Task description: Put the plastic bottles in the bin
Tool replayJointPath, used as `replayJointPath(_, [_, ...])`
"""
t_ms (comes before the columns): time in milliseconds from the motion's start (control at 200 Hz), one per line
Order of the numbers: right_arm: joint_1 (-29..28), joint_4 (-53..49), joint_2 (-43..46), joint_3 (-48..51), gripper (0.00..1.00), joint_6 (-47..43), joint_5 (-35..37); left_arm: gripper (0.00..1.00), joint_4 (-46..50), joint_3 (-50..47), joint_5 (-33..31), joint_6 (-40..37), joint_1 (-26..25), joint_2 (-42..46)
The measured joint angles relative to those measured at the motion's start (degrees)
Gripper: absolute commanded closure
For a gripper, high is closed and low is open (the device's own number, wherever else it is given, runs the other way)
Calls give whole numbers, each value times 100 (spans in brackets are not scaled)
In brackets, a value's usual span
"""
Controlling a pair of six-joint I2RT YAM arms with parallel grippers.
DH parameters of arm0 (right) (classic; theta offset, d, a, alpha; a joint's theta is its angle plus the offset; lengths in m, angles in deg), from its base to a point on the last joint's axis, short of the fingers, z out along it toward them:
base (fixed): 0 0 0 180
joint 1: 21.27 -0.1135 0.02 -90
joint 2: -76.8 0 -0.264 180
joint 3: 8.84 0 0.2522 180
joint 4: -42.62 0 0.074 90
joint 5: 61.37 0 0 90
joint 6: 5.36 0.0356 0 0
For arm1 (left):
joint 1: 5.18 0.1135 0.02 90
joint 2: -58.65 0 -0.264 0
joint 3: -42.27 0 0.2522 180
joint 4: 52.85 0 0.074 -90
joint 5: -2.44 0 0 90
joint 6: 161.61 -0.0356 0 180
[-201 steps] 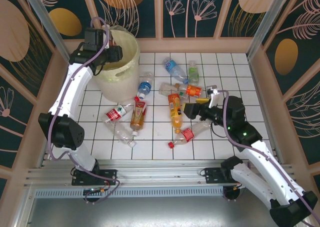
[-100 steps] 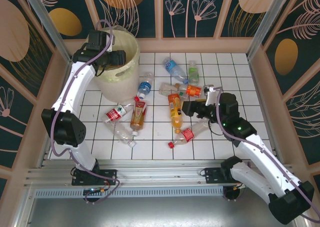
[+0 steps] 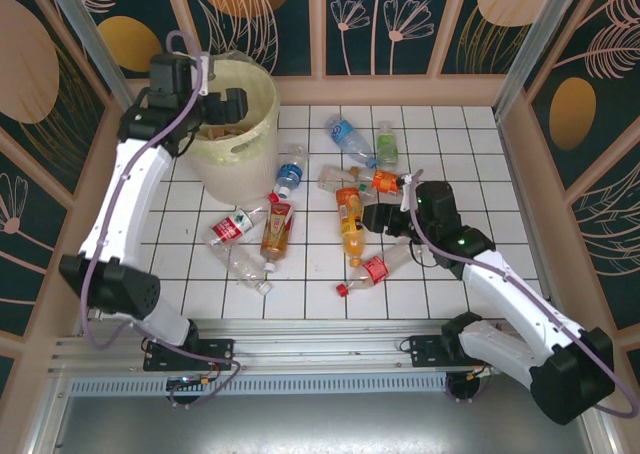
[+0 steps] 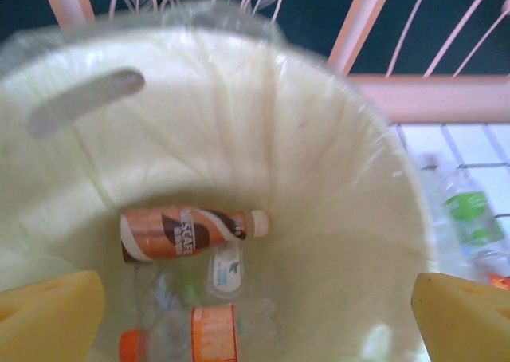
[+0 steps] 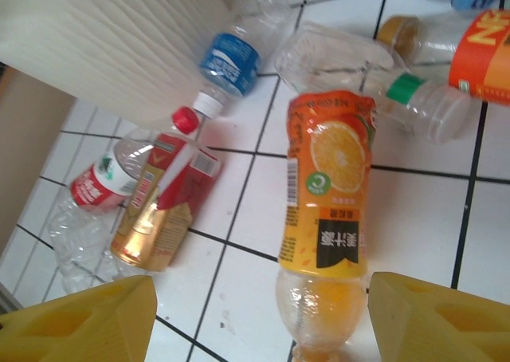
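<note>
LEFT EMPTY, RIGHT REACHING: my left jaws hang spread wide over the mouth of the large round pale-cream plastic bin (image 3: 245,164) with nothing between them. My right jaws are open and grip nothing; they hover short of a clear plastic orange-juice bottle with an orange label (image 5: 327,210), which lies on the white tiled worktop (image 3: 470,144) well apart from the bin. At the bottom of the bin, on its clear liner, at least three bottles can be made out: a brown-and-orange labelled bottle with a white cap (image 4: 191,233), a clear bottle with an orange band and cap (image 4: 209,336), and a clear bottle with a pale label (image 4: 225,268) between them. I judge the job about a quarter done. Roughly ten bottles lie on the tiles, among them a blue-labelled clear bottle (image 3: 290,170) just beside the bin's foot, a red-labelled clear bottle (image 3: 230,228) and a gold-and-red bottle (image 3: 277,229) near the bin, and a green-labelled bottle (image 3: 387,144) farther from it.
</note>
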Motion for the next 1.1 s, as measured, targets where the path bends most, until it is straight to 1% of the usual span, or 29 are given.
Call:
replayJointPath(160, [-20, -48, -466, 2, 20, -79, 28, 1, -334, -529, 415, 9, 0, 1016])
replayJointPath(285, [-120, 105, -767, 68, 15, -83, 46, 1, -647, -1237, 824, 92, -63, 1788])
replayJointPath(455, [-271, 422, -1222, 297, 12, -79, 92, 1, -975, -2365, 1154, 267, -544, 2553])
replayJointPath(575, [-468, 581, -1646, 304, 12, -81, 203, 1, -1239, -3008, 1506, 448, -815, 2898])
replayJointPath(746, [-708, 822, -2199, 302, 13, -79, 417, 1, -1613, -3707, 1803, 660, -966, 3222])
replayJointPath(996, [-909, 1078, -2905, 136, 19, -76, 745, 1, -2055, -4315, 2085, 968, -1215, 3375])
replayJointPath(1096, [-986, 1167, -3080, 39, 24, -74, 813, 1, -2247, -4500, 2142, 1075, -1292, 3453])
